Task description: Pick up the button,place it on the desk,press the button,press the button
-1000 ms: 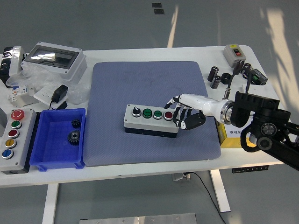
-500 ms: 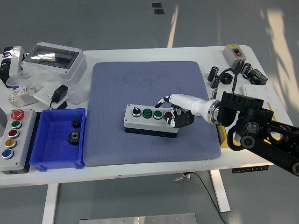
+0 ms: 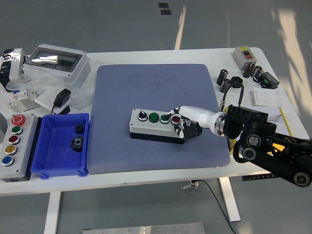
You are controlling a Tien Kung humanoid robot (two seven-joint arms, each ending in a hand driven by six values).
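The right hand (image 3: 184, 124), fingers curled with nothing gripped, rests on the red-button end of the grey four-button control box (image 3: 157, 125). Under them lies a blue-grey foam mat (image 3: 156, 87) covering the white table (image 3: 243, 161); grey floor (image 3: 146, 24) beyond.

We count two button boxes: one grey four-button box (image 3: 157, 124) on the blue mat (image 3: 156, 92), one five-button box (image 3: 13, 146) at the table's left edge. One blue bin (image 3: 48, 165) holding two black gears (image 3: 77, 142). One clear-lidded enclosure (image 3: 56, 62). One black power adapter (image 3: 62, 99). One small switch box (image 3: 244, 55) at far right. We see one robot hand (image 3: 184, 126).
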